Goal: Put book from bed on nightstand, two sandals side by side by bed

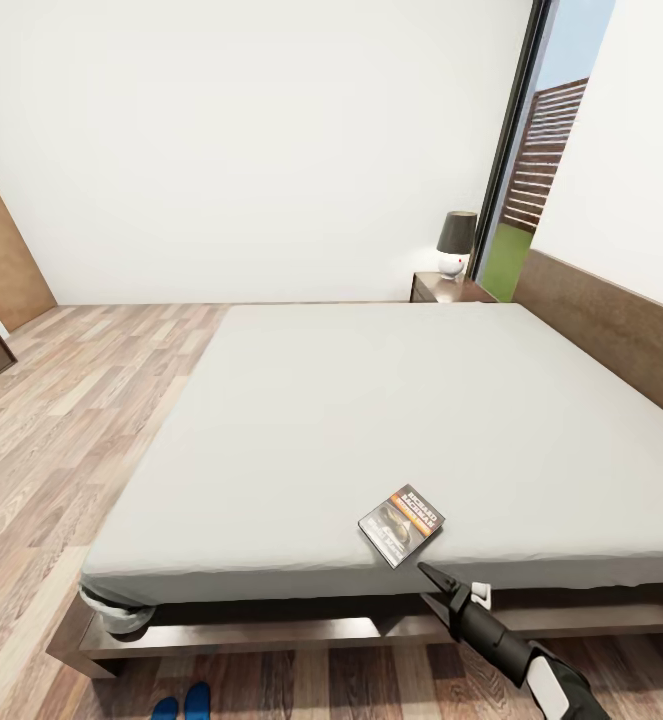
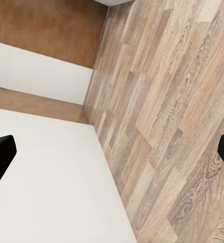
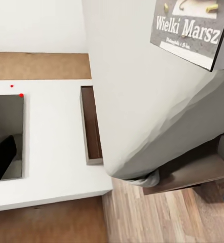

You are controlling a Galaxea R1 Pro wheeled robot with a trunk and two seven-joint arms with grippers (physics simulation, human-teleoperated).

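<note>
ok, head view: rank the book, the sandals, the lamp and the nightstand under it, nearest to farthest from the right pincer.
1. book: on the bed's near edge, just beyond the right pincer.
2. sandals: on the floor at the bed's foot, off to the left.
3. and 4. nightstand and lamp on it: far corner by the window, too close to call.
</note>
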